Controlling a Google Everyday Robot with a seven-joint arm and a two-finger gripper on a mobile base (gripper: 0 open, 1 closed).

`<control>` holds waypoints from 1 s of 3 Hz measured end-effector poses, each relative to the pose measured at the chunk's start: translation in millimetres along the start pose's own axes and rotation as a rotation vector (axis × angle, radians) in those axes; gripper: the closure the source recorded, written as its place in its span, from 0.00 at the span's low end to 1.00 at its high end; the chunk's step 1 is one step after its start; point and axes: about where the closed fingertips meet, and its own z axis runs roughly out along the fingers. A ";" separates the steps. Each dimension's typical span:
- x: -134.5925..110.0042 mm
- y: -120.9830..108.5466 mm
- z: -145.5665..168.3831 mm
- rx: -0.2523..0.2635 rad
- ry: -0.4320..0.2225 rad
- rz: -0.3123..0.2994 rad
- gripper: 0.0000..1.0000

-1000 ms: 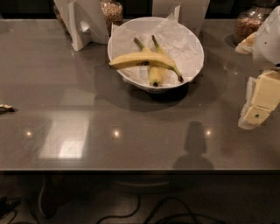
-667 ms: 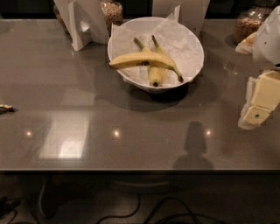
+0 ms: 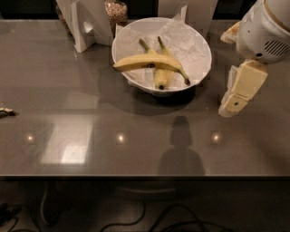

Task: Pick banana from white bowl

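A glossy grey worktop (image 3: 68, 90) is seen in the single camera view, with three small light reflections across its front half and dark cables (image 3: 181, 222) on the floor below its front edge. The white bowl (image 3: 205, 45) is set near the back, at the middle, lined with crumpled white paper (image 3: 181, 38). The banana (image 3: 145, 62) is laid crosswise inside it, arched, its thin dark-tipped stem pointed right, resting on top of two shorter green-stemmed bananas (image 3: 162, 74). Behind the bowl, a white folded stand (image 3: 88, 22) is placed at the left, a glass jar of grain (image 3: 116, 10) beside it, and a white box (image 3: 188, 9) at the right. A small object (image 3: 5, 111) is cut off by the left edge. The pincer (image 3: 232, 105) is held at the right, beside the bowl and apart from it, angled down towards the worktop; it is released. Bare worktop is left between bowl and front edge.
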 end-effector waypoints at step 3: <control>-85.4 -67.1 54.1 0.074 -0.259 -0.031 0.00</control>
